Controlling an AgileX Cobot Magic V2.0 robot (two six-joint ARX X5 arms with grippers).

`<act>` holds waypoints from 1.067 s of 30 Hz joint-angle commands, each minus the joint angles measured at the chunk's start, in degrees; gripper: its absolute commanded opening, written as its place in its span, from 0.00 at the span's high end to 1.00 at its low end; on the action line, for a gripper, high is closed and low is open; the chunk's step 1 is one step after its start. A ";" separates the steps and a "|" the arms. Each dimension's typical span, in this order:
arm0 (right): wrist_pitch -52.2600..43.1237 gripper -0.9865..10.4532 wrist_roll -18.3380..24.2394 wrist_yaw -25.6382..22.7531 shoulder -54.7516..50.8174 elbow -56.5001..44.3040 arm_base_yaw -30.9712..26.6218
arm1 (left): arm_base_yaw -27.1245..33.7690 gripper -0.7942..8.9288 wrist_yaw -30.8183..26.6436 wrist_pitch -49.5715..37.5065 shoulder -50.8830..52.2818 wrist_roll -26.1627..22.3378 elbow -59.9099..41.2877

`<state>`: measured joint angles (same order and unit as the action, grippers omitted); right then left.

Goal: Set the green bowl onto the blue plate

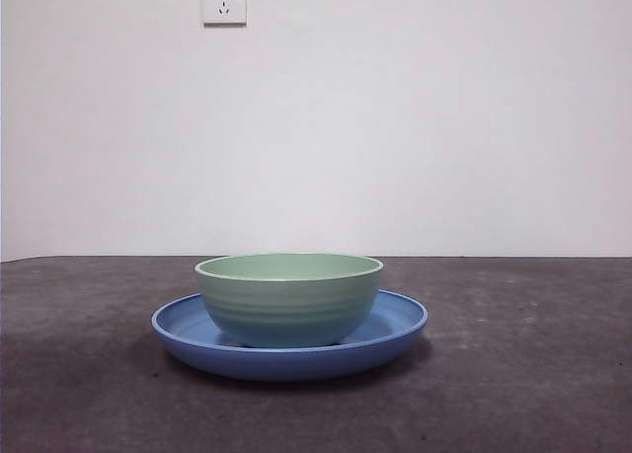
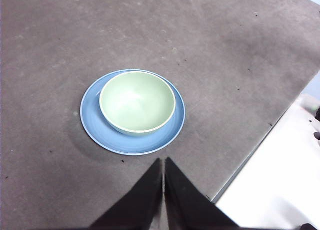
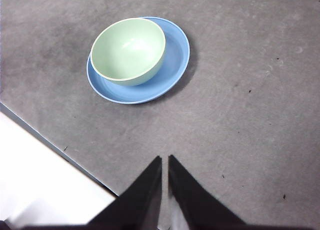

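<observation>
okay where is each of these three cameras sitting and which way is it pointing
Front view: low at table height, looking level at the green bowl on the blue plate; no robot parts show.
Left wrist view: above, looking down past the shut left gripper.
Right wrist view: above, looking down past the shut right gripper.
All three share bowl, plate and table.

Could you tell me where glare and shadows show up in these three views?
Front view: soft, even light; the green bowl shows only a faint sheen, and a thin shadow lies under the blue plate. Left wrist view: a pale glare patch inside the bowl and a faint shadow beside the plate. Right wrist view: similar glare inside the bowl, a darker shadow along one side of the plate.
</observation>
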<state>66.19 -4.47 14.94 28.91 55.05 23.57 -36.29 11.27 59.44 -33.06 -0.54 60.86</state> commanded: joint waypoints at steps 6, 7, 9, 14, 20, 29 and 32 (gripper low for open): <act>-0.55 0.90 0.46 0.02 0.15 0.55 0.31 | 12.50 0.91 0.13 -5.53 6.29 0.11 -4.98; -0.55 0.90 0.48 0.02 0.15 0.55 0.31 | 14.80 0.91 0.11 -7.91 7.78 0.11 -7.13; -0.55 0.90 0.46 0.02 0.15 0.55 0.31 | 19.89 0.91 0.11 -15.23 11.72 -0.26 -13.38; -0.55 0.90 0.48 0.02 0.15 0.55 0.28 | 28.39 0.91 0.00 -33.75 21.33 -0.31 -30.51; -0.55 0.90 0.48 0.02 0.15 0.55 0.31 | 31.47 0.91 -11.52 -48.26 27.78 3.89 -46.01; -0.55 0.90 0.46 0.02 0.15 0.55 0.28 | 32.06 0.91 -13.44 -50.16 32.87 5.73 -55.71; -0.55 0.90 0.46 0.04 0.17 0.55 0.31 | 32.17 0.91 -13.40 -49.86 32.87 5.79 -57.44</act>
<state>66.17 -4.47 14.94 28.91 55.05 23.57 -4.23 -1.83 10.15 -0.21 4.69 3.73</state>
